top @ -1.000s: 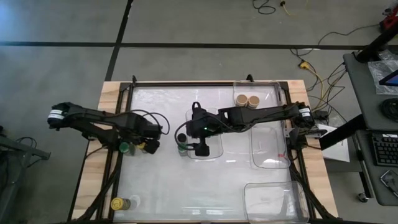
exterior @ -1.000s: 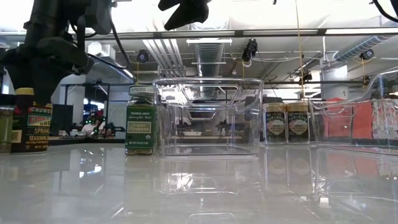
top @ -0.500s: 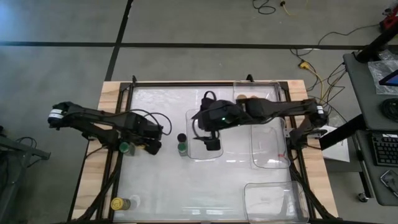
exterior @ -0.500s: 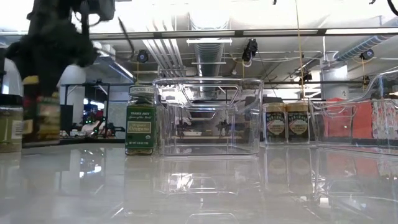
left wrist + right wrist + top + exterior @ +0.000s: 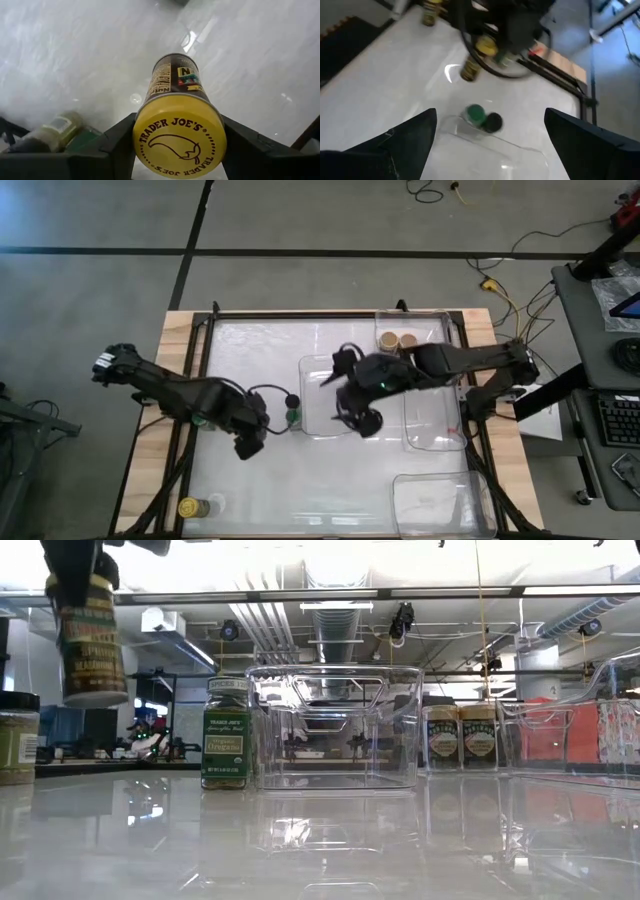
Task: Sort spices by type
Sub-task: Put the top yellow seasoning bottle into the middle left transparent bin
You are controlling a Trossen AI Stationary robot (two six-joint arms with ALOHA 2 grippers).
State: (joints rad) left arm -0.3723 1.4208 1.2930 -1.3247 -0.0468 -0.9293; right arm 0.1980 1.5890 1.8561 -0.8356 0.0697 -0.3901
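Above the table's left half, I am holding a yellow-lidded jar (image 5: 179, 132) in the left gripper (image 5: 248, 442), its fingers pinching the jar just below the lid; the low view shows it hanging clear of the surface. It looks light and rigid, with a smooth, probably slippery wall, so I judge the hold under the lid rim to be the safe one, since the rim would stop a slide.

The right gripper (image 5: 363, 420) is hovering over the clear tray (image 5: 318, 430) at mid-table with its fingers spread wide and nothing between them.

Counting what shows: one green-lidded jar (image 5: 292, 417) and one black-lidded jar (image 5: 293, 400) are standing side by side just outside that tray's left wall; two tan-lidded jars (image 5: 397, 340) are sitting together in the tray (image 5: 428, 320) at the table's far edge; a second yellow-lidded jar (image 5: 190, 507) is standing near the table's near-left corner. One more jar (image 5: 17, 738), its contents greenish, is showing at the left of the low view. That makes seven jars I can see, and four trays.
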